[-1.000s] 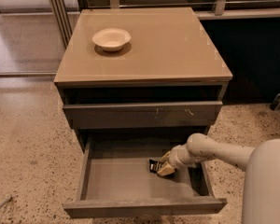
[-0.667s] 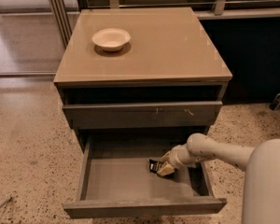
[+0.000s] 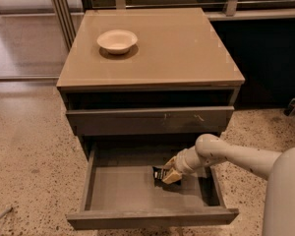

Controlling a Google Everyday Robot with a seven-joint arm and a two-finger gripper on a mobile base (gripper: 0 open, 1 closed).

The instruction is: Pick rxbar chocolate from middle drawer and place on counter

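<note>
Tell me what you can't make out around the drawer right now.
- Camera view: the tool, inside the middle drawer, covers the right end of the rxbar chocolate.
- Camera view: the drawer's rear is in shadow under the scratched drawer front above.
- Camera view: the arm is cut off by the right edge.

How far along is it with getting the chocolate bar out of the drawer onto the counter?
Done: the middle drawer is pulled open. In hand: the gripper is down inside it, at the rxbar chocolate. Left: lifting the bar out and setting it on the counter, where a white bowl sits.
</note>
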